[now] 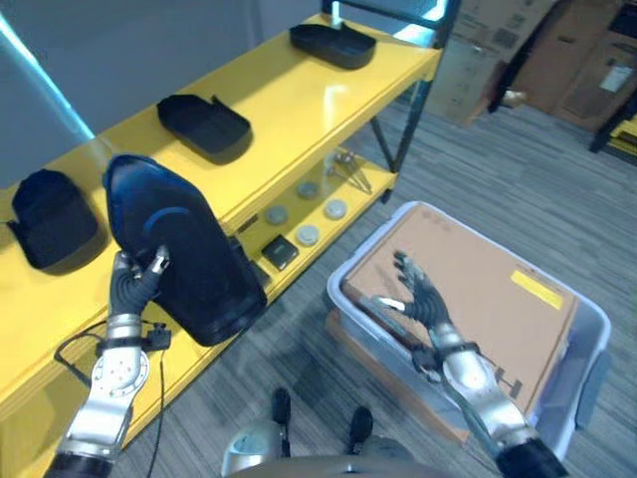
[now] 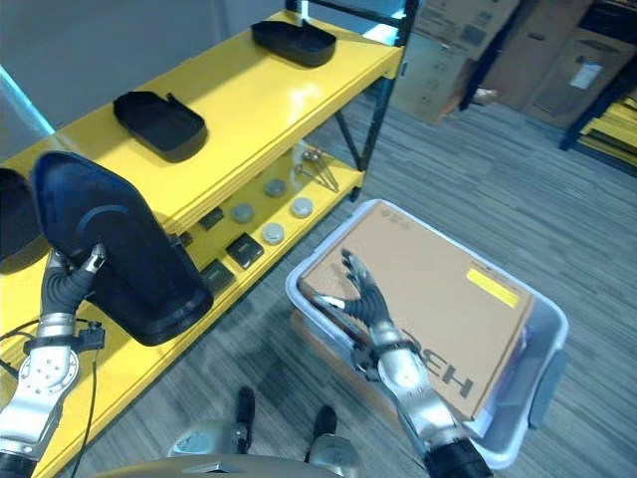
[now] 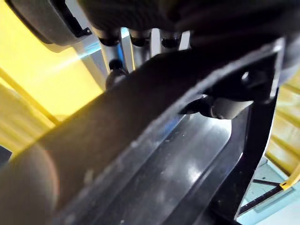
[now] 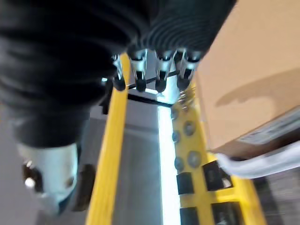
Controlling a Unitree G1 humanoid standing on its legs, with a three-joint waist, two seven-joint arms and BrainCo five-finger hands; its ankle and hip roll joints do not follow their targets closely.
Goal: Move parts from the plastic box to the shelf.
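A large dark blue plastic part (image 1: 189,259) is held up in my left hand in front of the yellow shelf.

yellow shelf (image 1: 299,110), black parts (image 1: 204,124) on top

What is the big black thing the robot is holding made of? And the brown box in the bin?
The black part in the left hand looks like moulded plastic: dark, smooth, with a slight sheen and thin shaped edges. It could be something else; looks alone don't settle it. The brown box looks like cardboard: flat, matte and tan. The bin around it looks like pale, slightly see-through plastic.
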